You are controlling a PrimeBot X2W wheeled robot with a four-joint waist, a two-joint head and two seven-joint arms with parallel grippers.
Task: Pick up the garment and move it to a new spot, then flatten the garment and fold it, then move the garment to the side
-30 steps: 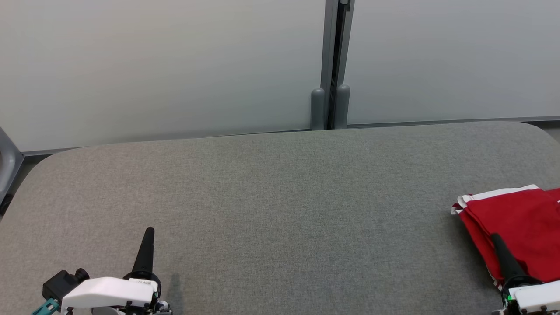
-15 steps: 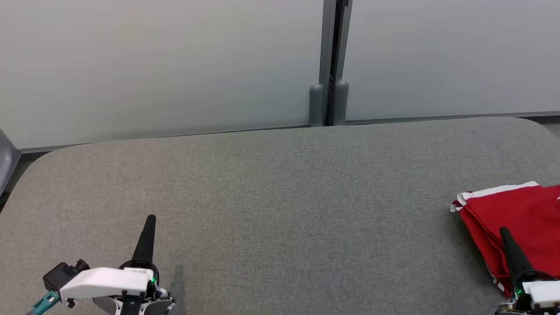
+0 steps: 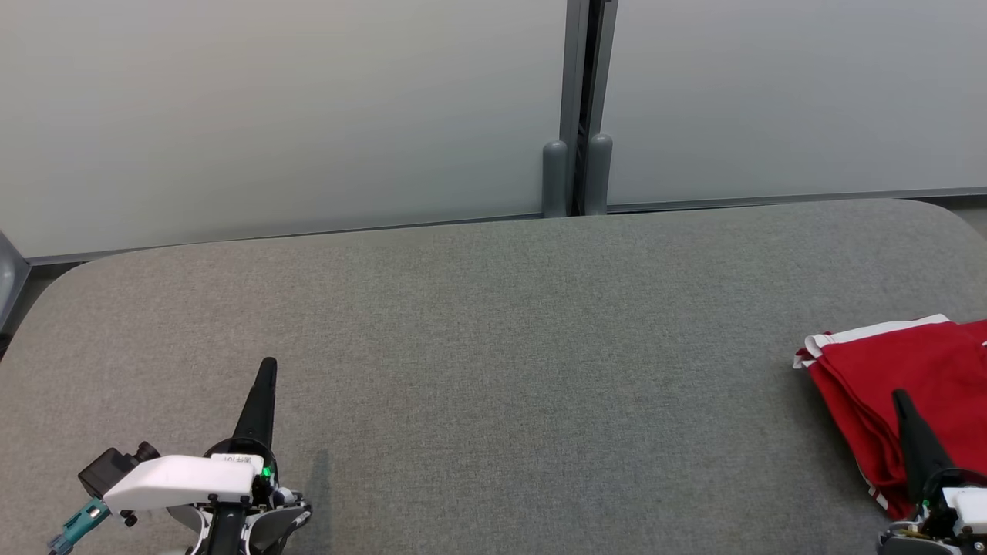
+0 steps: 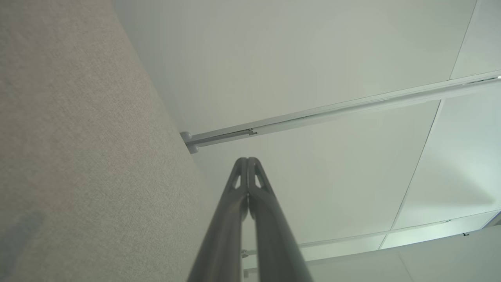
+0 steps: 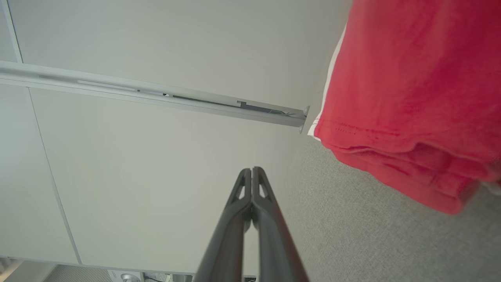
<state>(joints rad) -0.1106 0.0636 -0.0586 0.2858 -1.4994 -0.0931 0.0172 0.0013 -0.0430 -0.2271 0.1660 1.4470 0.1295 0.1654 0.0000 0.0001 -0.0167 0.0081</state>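
Observation:
The garment (image 3: pixel 902 385) is red with a white trim, folded in layers, and lies at the right edge of the grey padded table (image 3: pixel 493 347). In the right wrist view the garment (image 5: pixel 411 98) hangs in the upper right, apart from the fingers. My right gripper (image 3: pixel 901 397) is shut and empty, its tip over the garment's near part, and whether it touches the cloth I cannot tell. Its fingers (image 5: pixel 251 172) press together. At the lower left my left gripper (image 3: pixel 267 364) is shut and empty above bare table, fingers (image 4: pixel 247 160) closed.
A pale partition wall with a grey vertical post (image 3: pixel 577 108) stands behind the table's far edge. The table's rounded corners show at far left and far right. Open grey surface stretches between the two grippers.
The head camera has tilted, so the whole scene sits a little higher. The right gripper has edged slightly right, still over the garment's near part. The garment lies unchanged.

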